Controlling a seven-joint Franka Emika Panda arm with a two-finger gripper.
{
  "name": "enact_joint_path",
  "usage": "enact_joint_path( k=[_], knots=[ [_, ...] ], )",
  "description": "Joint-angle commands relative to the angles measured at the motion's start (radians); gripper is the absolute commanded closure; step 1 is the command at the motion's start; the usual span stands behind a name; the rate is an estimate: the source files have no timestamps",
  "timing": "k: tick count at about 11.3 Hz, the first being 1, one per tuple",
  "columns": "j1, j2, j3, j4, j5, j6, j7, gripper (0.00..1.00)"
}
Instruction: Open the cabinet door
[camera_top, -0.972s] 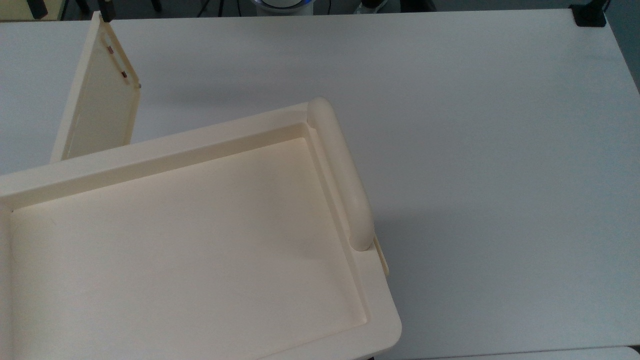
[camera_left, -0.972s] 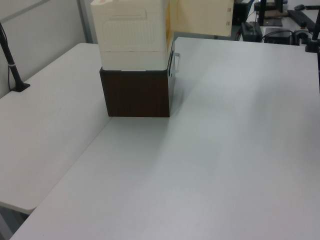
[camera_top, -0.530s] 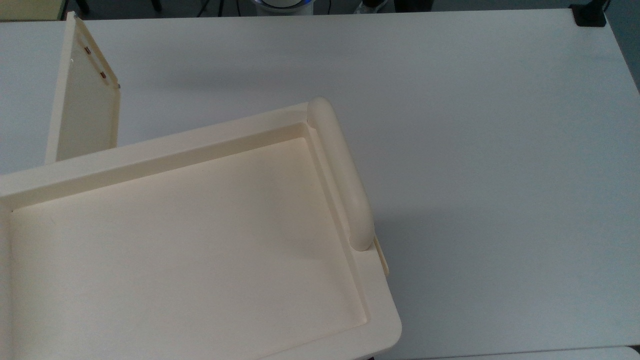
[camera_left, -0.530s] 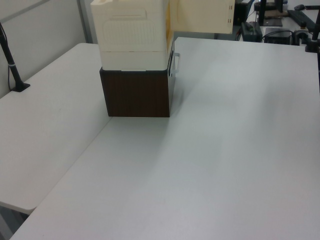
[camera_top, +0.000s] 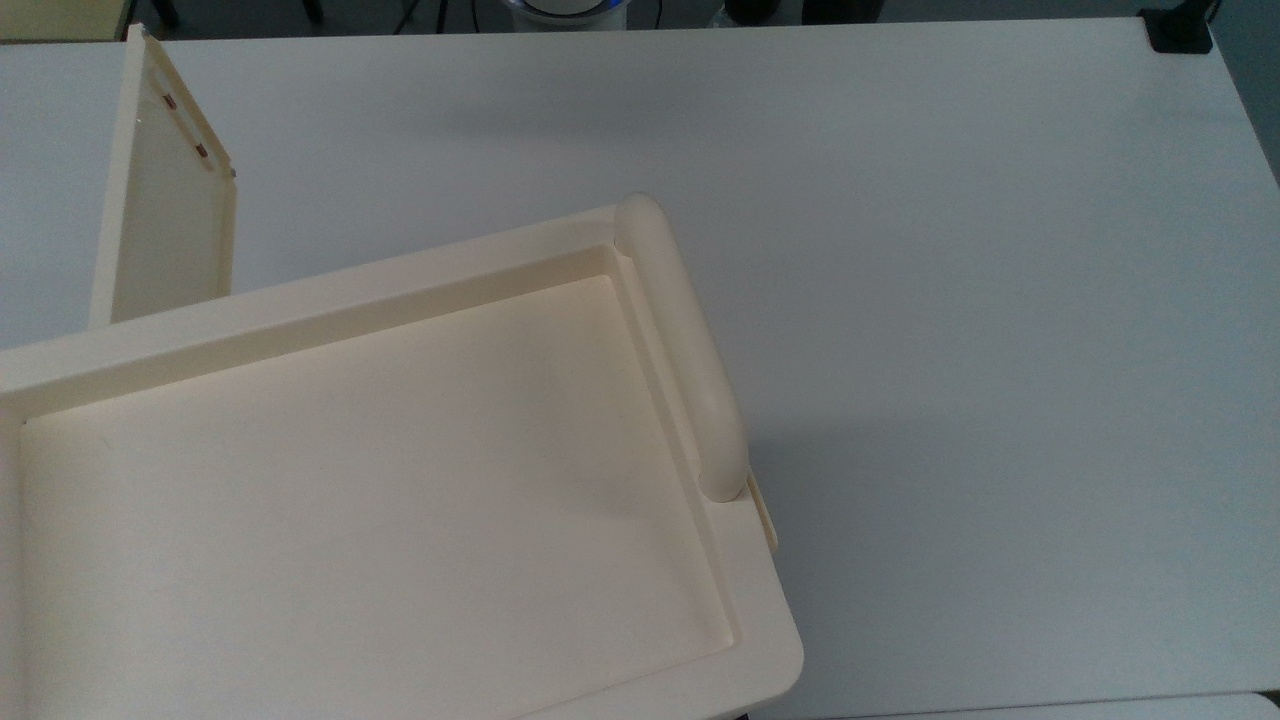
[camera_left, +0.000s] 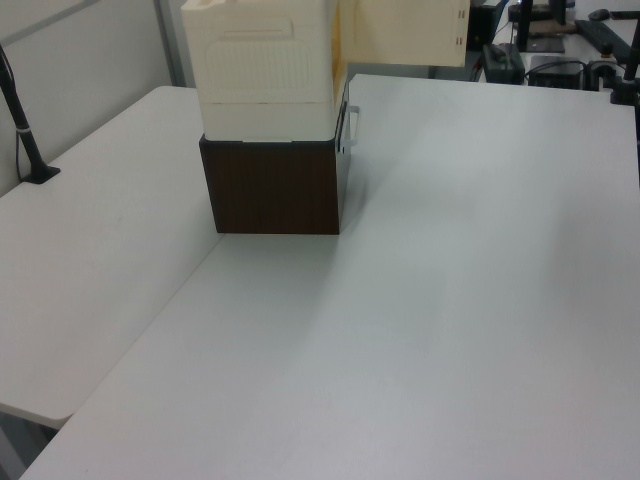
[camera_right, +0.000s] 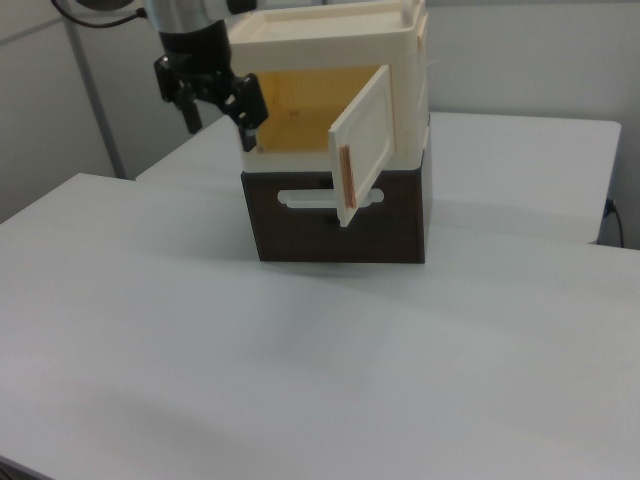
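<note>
Door-open step looked done: cabinet door (camera_right: 360, 140) stood swung well out from the cabinet (camera_right: 335, 95), hinged at the right view's right, front cavity exposed. Gripper (camera_right: 212, 100) hung at the opening's left in the right view, fingers parted, holding nothing, apart from the door. Next move probably just retract clear. Cabinet sat on a dark brown base (camera_right: 335, 225) on a white table (camera_right: 300, 370); pale wall behind
</note>
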Motion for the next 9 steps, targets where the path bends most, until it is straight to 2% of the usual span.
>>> enact_joint_path(
  k=[1, 3, 4, 7, 9],
  knots=[
    [0.131, 0.004, -0.01, -0.066, -0.086, 0.002, 0.11, 0.0],
    [0.176, 0.032, -0.01, -0.08, -0.116, 0.057, 0.122, 0.0],
    [0.194, 0.05, -0.008, -0.08, -0.152, 0.061, 0.121, 0.0],
    [0.196, 0.061, -0.007, -0.08, -0.2, 0.059, 0.109, 0.0],
    [0.196, 0.06, -0.007, -0.078, -0.205, 0.054, 0.107, 0.0]
  ],
)
